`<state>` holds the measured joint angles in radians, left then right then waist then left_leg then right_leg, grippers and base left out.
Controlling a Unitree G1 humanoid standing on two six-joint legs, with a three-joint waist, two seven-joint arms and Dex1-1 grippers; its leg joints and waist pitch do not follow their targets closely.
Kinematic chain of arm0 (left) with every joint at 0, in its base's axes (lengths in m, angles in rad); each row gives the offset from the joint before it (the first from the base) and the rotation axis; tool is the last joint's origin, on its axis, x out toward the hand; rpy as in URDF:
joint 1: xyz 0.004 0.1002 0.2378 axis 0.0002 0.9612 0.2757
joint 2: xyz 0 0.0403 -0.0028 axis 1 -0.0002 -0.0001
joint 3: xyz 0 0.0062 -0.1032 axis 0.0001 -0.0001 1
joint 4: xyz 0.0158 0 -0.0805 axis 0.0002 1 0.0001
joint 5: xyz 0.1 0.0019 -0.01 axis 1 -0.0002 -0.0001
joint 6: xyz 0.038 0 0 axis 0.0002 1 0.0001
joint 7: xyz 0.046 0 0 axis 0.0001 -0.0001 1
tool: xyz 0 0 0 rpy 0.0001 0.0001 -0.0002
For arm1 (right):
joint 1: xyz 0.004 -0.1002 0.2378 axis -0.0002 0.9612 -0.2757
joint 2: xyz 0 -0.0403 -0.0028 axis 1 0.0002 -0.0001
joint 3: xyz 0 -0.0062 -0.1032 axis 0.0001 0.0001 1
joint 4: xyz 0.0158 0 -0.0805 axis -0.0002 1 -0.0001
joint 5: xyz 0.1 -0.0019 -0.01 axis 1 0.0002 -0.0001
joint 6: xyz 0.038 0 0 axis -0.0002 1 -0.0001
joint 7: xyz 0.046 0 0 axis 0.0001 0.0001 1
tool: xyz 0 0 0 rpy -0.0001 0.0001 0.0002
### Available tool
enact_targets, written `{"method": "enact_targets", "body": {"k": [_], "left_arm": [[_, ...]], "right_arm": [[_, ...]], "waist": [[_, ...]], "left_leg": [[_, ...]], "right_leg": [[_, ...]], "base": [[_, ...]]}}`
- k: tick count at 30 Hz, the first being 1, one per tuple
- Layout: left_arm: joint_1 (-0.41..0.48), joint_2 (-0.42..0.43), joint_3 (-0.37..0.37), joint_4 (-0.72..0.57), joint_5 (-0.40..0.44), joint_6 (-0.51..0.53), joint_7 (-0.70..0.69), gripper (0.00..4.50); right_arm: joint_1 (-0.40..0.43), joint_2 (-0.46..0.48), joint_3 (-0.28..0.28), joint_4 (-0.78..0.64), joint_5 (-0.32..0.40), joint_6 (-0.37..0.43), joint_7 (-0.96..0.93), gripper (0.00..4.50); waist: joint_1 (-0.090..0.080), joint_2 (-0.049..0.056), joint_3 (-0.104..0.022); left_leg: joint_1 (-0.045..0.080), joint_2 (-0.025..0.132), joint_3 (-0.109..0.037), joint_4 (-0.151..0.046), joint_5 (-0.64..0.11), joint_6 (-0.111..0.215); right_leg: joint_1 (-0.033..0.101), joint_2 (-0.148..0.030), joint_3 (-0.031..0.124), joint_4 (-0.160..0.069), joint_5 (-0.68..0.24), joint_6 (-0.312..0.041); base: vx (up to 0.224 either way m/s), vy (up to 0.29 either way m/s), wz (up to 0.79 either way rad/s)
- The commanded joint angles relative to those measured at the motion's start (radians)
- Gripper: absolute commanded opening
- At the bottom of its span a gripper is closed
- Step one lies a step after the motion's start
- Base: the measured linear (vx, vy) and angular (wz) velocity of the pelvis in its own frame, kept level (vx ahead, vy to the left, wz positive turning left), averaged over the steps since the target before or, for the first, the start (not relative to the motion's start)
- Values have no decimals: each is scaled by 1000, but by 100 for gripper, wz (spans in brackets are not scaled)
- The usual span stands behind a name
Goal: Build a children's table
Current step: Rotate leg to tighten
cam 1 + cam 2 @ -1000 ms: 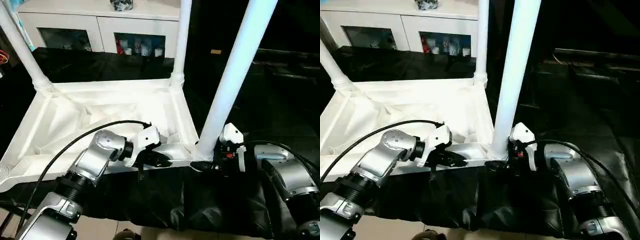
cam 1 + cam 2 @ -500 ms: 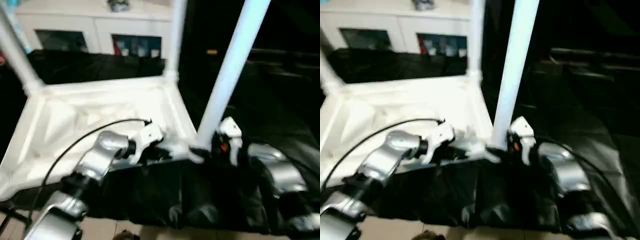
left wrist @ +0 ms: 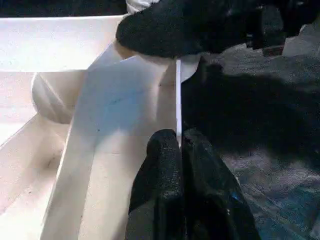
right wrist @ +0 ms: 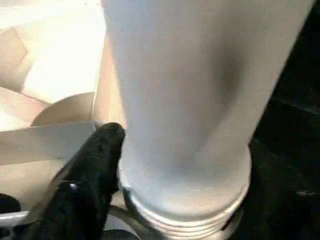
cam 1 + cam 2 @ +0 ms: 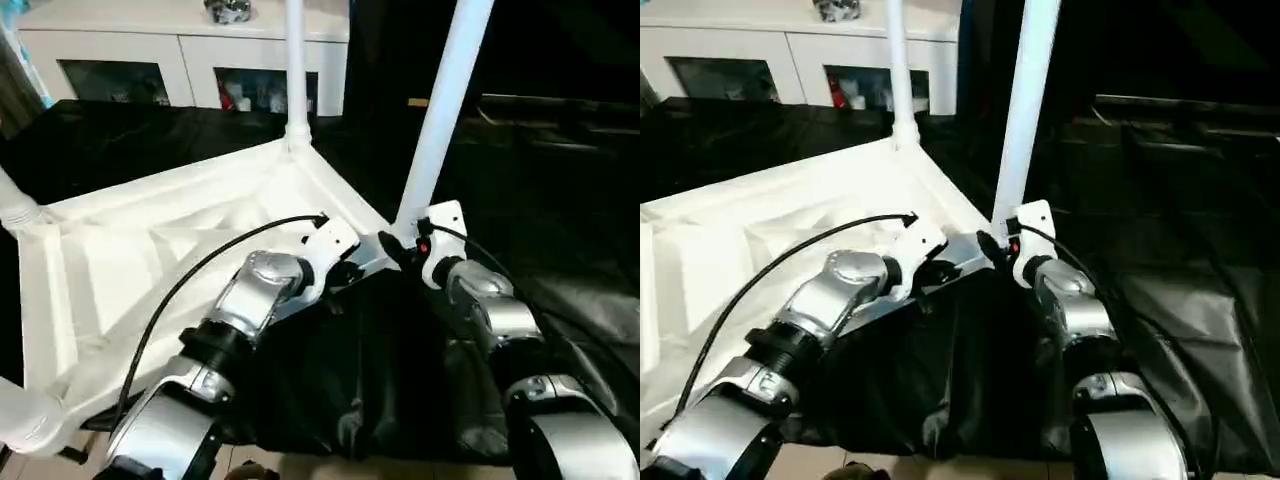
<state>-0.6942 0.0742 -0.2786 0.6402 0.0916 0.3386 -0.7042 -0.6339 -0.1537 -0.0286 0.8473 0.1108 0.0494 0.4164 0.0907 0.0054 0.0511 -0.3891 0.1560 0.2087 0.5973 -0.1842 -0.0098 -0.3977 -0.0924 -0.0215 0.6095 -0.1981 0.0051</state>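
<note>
The near leg (image 5: pixel 440 110) of the upturned children's table (image 5: pixel 130 260) runs out past the picture's top edge, as does the far leg (image 5: pixel 295 60), so neither tip can be seen. At the near leg's base, the right gripper (image 5: pixel 395 248) hides the corner socket, and only one of its fingers (image 4: pixel 90 170) shows beside that leg. The table's left corner (image 5: pixel 20 420) is cut off at the frame's border. Objects behind the cabinet (image 5: pixel 180 50) glass are too small to identify.
</note>
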Motion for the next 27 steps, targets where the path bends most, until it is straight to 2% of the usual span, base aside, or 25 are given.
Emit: {"method": "enact_targets", "body": {"k": [1,5,7,10,12,17,21,25,27], "left_arm": [[-8,-36,-4,-20,-20,-37,1,0],[-2,-34,-4,-15,-28,-50,-15,0],[-1,-32,-3,-17,-29,-52,-19,0],[8,-19,-3,-28,-32,-56,-36,0],[14,-10,-4,-35,-33,-58,-46,0],[40,38,-11,-78,-45,-72,-123,0],[57,68,-20,-105,-55,-92,-179,0],[82,104,-30,-156,-74,-107,-259,0],[89,116,-35,-170,-78,-108,-282,0]], "right_arm": [[7,39,32,20,1,8,39,375],[-3,15,19,53,-8,-59,42,410],[-3,8,17,54,-8,-69,44,432],[7,-22,6,33,-2,-86,79,447],[15,-37,2,15,0,-86,95,447],[55,-106,21,-50,4,-95,219,447],[89,-146,45,-101,13,-79,323,447],[127,-186,51,-171,45,-53,429,447],[144,-203,61,-202,54,-42,477,447]], "waist": [[1,-15,-66],[-1,-14,-63],[-1,-15,-64],[0,-14,-66],[2,-15,-66],[5,-16,-65],[2,-16,-61],[4,-14,-60],[5,-12,-61]], "left_leg": [[23,69,-34,-70,-134,81],[25,71,-35,-75,-185,61],[25,71,-35,-75,-181,57],[24,70,-34,-72,-162,70],[22,70,-33,-69,-142,87],[21,70,-33,-68,-140,102],[21,73,-35,-73,-190,91],[22,76,-37,-76,-199,82],[23,77,-36,-76,-191,84]], "right_leg": [[38,-63,25,-63,-57,-264],[36,-65,26,-72,-130,-257],[37,-63,26,-70,-120,-256],[38,-62,26,-66,-81,-262],[40,-63,25,-63,-51,-268],[40,-62,24,-64,-57,-269],[38,-63,25,-72,-127,-259],[36,-63,26,-72,-144,-257],[35,-61,25,-69,-123,-262]], "base": [[0,0,0],[0,0,0],[0,0,0],[0,0,0],[0,0,0],[0,0,0],[0,0,0],[0,0,0],[0,0,0]]}}
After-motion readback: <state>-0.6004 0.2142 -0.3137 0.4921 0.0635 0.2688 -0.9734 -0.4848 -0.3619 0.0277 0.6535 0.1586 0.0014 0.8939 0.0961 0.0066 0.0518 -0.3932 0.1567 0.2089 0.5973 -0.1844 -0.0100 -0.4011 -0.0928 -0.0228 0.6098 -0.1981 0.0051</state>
